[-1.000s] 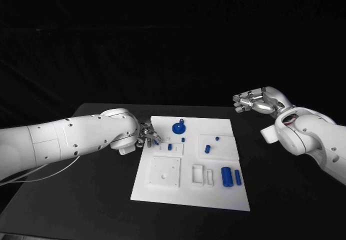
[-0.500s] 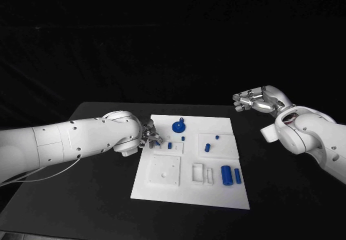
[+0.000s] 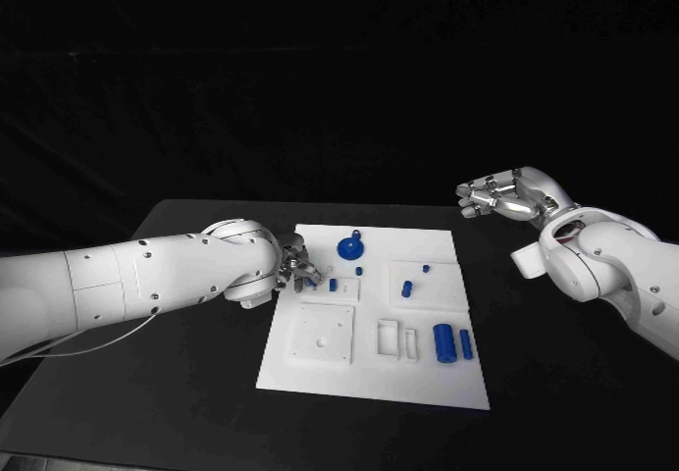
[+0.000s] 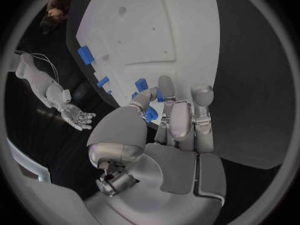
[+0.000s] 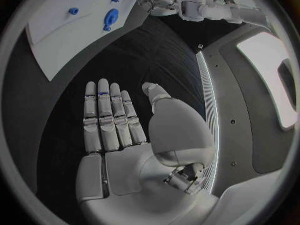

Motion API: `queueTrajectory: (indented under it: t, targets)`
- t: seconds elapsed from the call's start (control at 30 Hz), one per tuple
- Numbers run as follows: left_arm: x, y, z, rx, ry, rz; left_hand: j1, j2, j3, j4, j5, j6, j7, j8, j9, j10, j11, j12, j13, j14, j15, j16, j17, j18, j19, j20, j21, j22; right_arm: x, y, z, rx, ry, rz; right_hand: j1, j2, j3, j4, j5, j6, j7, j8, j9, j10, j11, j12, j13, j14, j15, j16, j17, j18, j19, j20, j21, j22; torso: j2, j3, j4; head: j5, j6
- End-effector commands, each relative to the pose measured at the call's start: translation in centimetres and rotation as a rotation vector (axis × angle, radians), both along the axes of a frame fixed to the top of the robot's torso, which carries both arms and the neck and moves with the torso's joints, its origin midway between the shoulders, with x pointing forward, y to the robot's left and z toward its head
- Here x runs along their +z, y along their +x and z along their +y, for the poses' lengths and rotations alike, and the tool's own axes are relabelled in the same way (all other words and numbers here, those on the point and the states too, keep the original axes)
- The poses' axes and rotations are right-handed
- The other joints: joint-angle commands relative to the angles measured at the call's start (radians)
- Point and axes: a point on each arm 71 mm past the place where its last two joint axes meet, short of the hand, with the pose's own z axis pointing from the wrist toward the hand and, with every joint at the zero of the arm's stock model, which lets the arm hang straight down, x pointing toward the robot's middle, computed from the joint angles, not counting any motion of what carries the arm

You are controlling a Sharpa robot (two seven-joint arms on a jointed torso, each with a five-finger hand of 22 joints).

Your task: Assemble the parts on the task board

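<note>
Tabletop (image 3: pixel 170 392): black, and it carries your white task board (image 3: pixel 371 383) at its middle.
Right hand (image 3: pixel 506 196): part open, holding nothing, well off the board's far right corner.
Left hand (image 3: pixel 293 268): your nearer one, at the board's far left edge, fingers pinched round a small blue part (image 4: pixel 150 114).
Part's axis: cannot tell; fingers cover most of it.

The left robot hand (image 3: pixel 291 270) is reached inward on its white arm, with a small blue part (image 4: pixel 150 114) pinched between fingertips. The right robot hand (image 3: pixel 509 196) is raised, part open and empty.
</note>
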Motion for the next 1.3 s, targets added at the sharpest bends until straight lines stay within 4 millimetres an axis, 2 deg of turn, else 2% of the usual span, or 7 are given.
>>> queueTrajectory:
  t: [0.03, 0.57, 1.3]
  targets:
    - [-0.43, -0.24, -0.1, -0.016, 0.03, 0.016, 0.013, -0.001, 0.025, -0.022, 0.001, 0.054, -0.047, -0.005, 0.0, 0.002, 0.0, 0.003, 0.001, 0.004, -0.001, 0.0, 0.0, -0.007, 0.004, -0.001, 0.005, 0.053, 0.03, -0.07, 0.15, 0.017, -0.014, -0.006, 0.003, 0.001, -0.004, 0.001, 0.002, -0.008, -0.002, 0.001, 0.001, -0.005, 0.001, -0.005, -0.001, -0.008, -0.002, -0.005, -0.001, -0.002, -0.006, -0.002, -0.006, -0.001, 0.0, -0.0009, 0.0011, 0.0, -0.001]
    - [-0.68, -0.36, -0.15, -0.031, 0.043, 0.038, 0.014, -0.001, 0.026, -0.023, 0.001, 0.055, -0.047, -0.007, 0.0, 0.001, 0.0, 0.002, 0.001, 0.004, 0.0, -0.001, 0.0, -0.008, 0.003, -0.001, 0.003, 0.052, -0.11, -0.02, 0.02, 0.012, -0.016, -0.005, 0.003, 0.003, -0.004, 0.0, 0.002, -0.007, -0.002, 0.001, 0.001, -0.004, 0.001, -0.005, -0.001, -0.007, -0.002, -0.005, -0.001, -0.002, -0.005, -0.003, -0.006, -0.001, 0.0, -0.002, 0.0013, -0.001, -0.004]
    - [-0.89, -0.72, -0.42, -0.053, 0.043, 0.059, 0.015, 0.0, 0.026, -0.026, 0.0, 0.057, -0.047, -0.008, 0.0, 0.002, 0.0, 0.001, 0.002, 0.004, 0.0, 0.0, 0.001, -0.009, 0.002, 0.0, 0.003, 0.052, -0.19, -0.01, -0.14, 0.008, -0.017, -0.003, 0.002, 0.003, -0.003, 0.001, 0.002, -0.006, -0.003, 0.001, 0.001, -0.003, 0.0, -0.005, -0.001, -0.006, -0.002, -0.005, -0.001, -0.002, -0.004, -0.003, -0.005, -0.001, 0.0, -0.0006, 0.0003, 0.001, -0.008]
